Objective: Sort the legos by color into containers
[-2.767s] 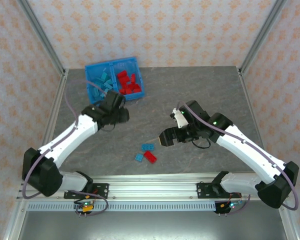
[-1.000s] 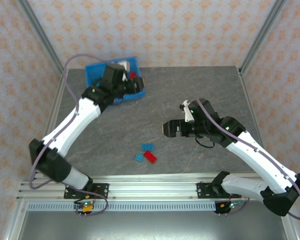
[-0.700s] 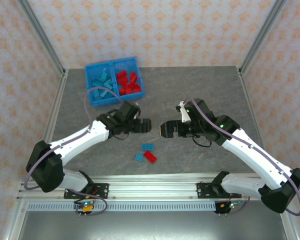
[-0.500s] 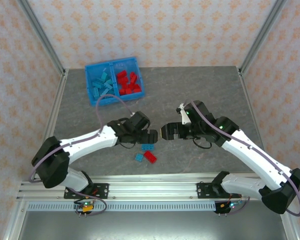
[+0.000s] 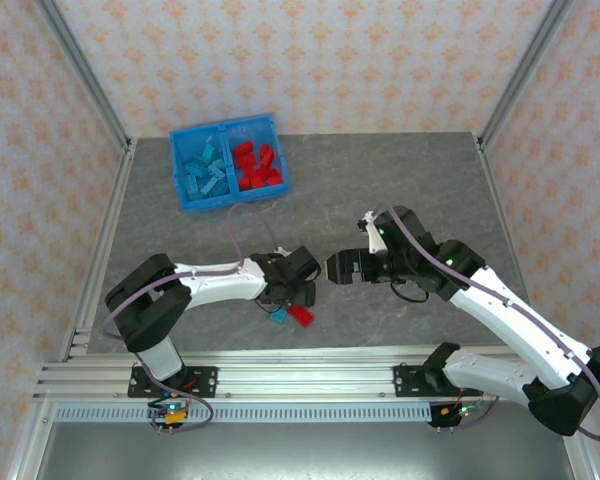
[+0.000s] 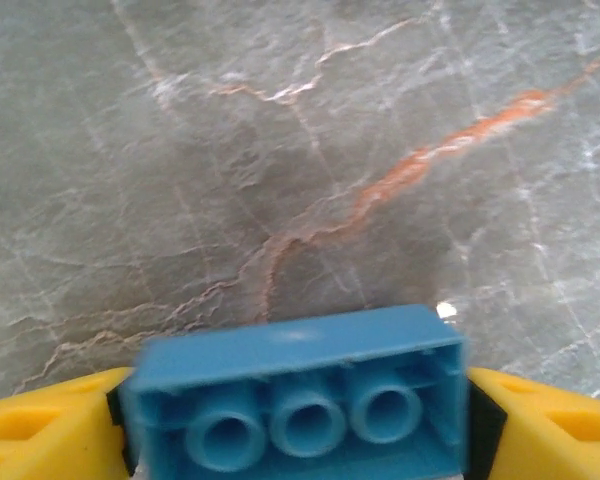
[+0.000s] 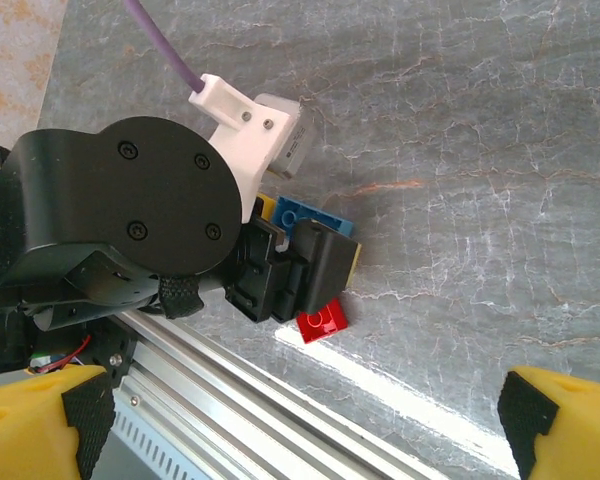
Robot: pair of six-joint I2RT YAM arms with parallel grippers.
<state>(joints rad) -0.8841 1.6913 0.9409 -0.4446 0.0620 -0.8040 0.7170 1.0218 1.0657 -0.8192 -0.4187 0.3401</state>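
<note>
1. Far left at the back: a translucent blue rectangular plastic bin (image 5: 234, 200), with light blue bricks (image 5: 205, 172) in its left compartment and red bricks (image 5: 256, 166) in its right.
2. Near the front, centre: the left gripper (image 5: 302, 291) is closing on a light blue studded plastic brick (image 6: 295, 395).
3. Just beside it, a loose red brick (image 5: 301, 314) lies on the grey table (image 5: 400, 180).
4. The right gripper (image 5: 331, 268) has its fingers spread wide and empty.

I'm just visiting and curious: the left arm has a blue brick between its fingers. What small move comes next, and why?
Probably finish closing, then lift straight up. The left gripper is still closing on the blue brick, low over the table, with a red brick beside it. Rising first should clear that neighbour before carrying it to the bin, whose left compartment holds blue bricks.
</note>
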